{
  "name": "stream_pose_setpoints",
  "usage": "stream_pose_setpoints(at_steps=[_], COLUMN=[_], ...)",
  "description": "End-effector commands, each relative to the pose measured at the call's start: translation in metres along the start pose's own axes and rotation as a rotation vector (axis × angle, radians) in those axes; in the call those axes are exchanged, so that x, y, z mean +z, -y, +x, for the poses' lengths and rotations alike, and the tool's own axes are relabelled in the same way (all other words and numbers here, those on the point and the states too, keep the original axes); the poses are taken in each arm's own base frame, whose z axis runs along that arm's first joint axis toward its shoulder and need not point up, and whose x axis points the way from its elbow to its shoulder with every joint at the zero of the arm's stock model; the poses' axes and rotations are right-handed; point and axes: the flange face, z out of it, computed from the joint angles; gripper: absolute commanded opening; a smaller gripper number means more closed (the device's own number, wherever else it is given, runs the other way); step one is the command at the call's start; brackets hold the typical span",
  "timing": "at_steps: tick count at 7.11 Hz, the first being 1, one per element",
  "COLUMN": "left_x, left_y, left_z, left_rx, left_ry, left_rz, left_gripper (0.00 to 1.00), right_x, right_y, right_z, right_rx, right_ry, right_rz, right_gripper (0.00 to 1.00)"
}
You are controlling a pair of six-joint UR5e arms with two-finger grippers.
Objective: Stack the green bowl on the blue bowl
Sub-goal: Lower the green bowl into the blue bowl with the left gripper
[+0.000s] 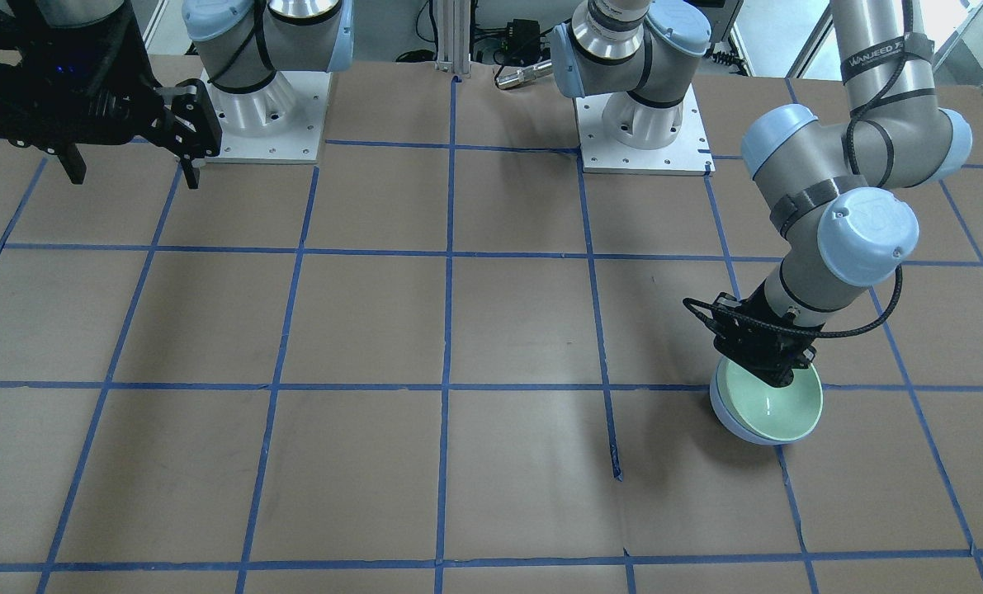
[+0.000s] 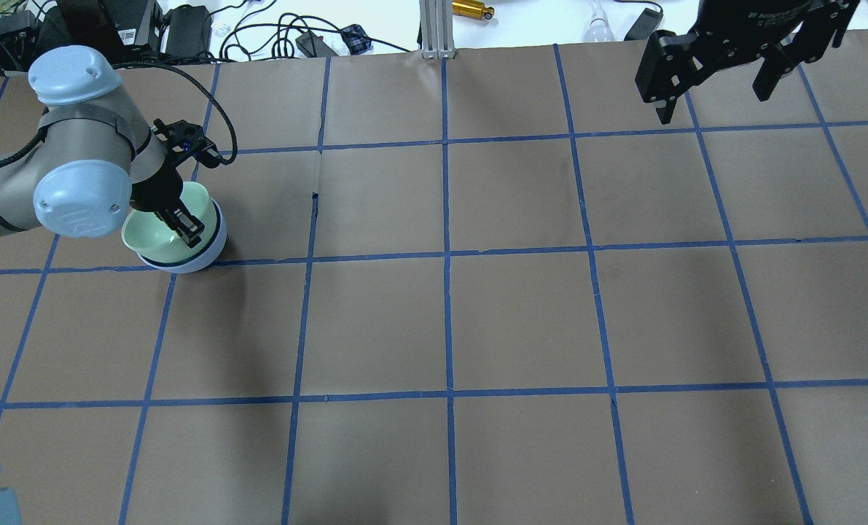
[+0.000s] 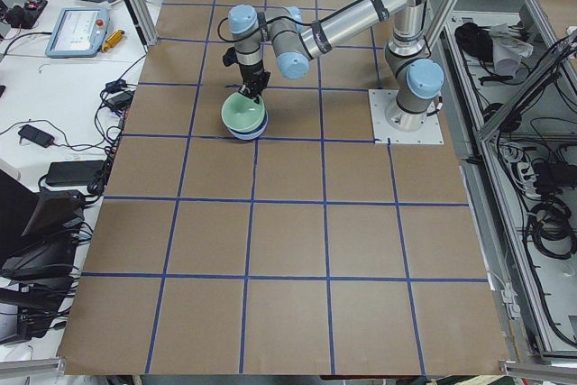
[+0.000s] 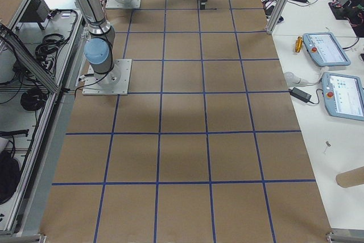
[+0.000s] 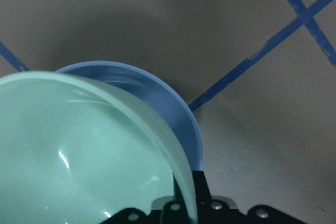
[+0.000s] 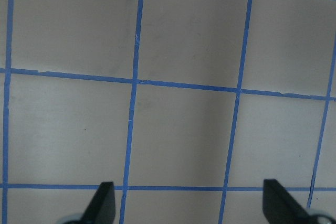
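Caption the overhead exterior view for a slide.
Left claw grips the green bowl, tilted inside the blue bowl; right claw hangs open, far off.

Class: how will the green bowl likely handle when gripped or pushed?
Probably stiff: the green bowl shows no flex in the left gripper. Its glossy wall looks slippery. Tilted in the blue bowl, it may rock.

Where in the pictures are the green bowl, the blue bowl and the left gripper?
green bowl point(image 1: 780, 410), front-facing view, on its inner floor.
blue bowl point(image 5: 157, 100), left wrist view, on its inner wall.
left gripper point(image 2: 189, 235), overhead view, between its fingertips at the green rim.
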Motion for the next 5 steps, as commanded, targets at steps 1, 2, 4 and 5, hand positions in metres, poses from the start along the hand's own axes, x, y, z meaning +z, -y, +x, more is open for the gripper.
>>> stream_pose_setpoints(at_steps=[1,2,4,5], left_x=[-0.01,-0.025,-0.066,-0.084], left_y=[-0.001,-0.002,-0.001,0.008], left_z=[0.006,0.008,0.015,0.03], left_rx=[0.001,0.003,-0.136,-0.259], left_ry=[0.003,0.01,-0.05,-0.132], left_rz=[0.003,0.016,0.077,0.116], left_gripper=[0.91,0.92,1.0,1.0], right_x=[0.0,0.0,0.0,0.0], right_y=[0.0,0.0,0.0,0.0], right_z=[0.001,0.0,0.0,0.0], right_rx=[0.001,0.0,0.0,0.0], right_ry=[0.0,0.0,0.0,0.0], right_rz=[0.0,0.0,0.0,0.0], right_gripper=[1.0,1.0,1.0,1.0])
